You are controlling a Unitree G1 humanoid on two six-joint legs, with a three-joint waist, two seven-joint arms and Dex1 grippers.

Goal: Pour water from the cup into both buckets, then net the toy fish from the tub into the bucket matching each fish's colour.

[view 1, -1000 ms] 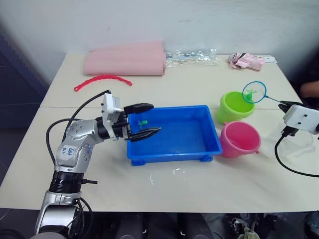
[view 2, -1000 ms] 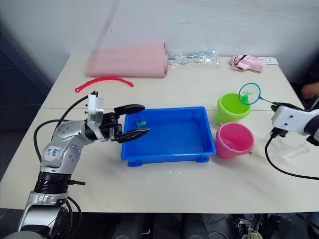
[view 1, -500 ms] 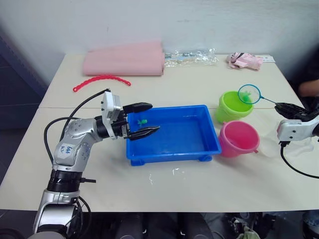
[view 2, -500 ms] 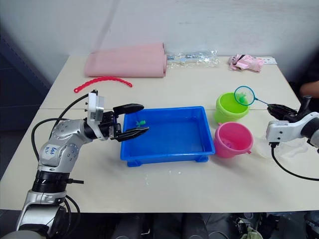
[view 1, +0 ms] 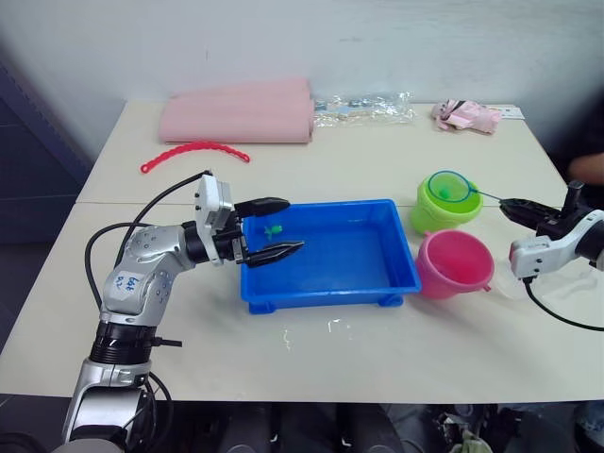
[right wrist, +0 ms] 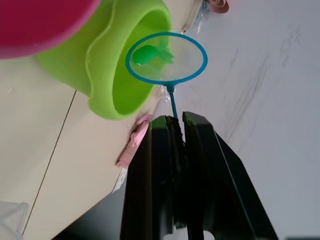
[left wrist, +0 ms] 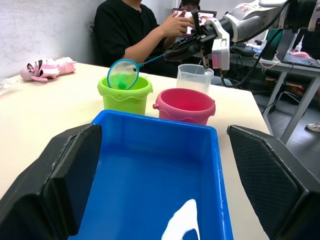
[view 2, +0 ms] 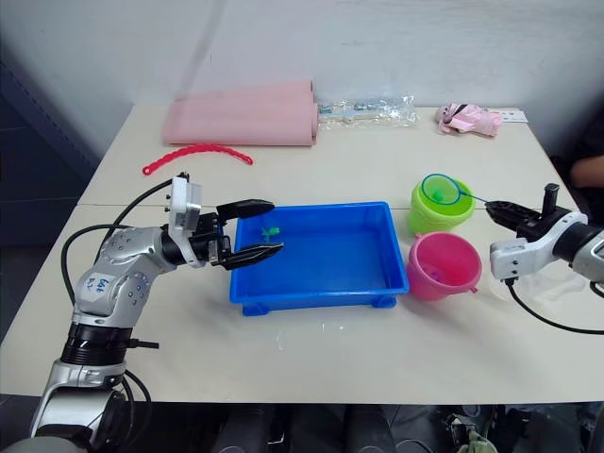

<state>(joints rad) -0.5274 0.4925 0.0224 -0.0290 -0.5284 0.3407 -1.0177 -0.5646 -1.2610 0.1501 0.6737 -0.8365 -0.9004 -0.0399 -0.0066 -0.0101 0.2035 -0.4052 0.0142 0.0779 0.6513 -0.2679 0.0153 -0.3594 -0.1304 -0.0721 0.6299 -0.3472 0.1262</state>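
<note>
I have the right gripper (view 2: 505, 209) clamped on the net (right wrist: 166, 57) handle, with the hoop over the mouth of the green bucket (view 2: 440, 208) and a green fish (right wrist: 150, 53) in the mesh. To finish well, I should roll the wrist so the fish drops inside, keeping the hoop within the rim. My left gripper (view 1: 269, 228), fingers apart, hovers at the tub (view 1: 326, 288) end, where another green fish (view 1: 273, 229) lies.
</note>
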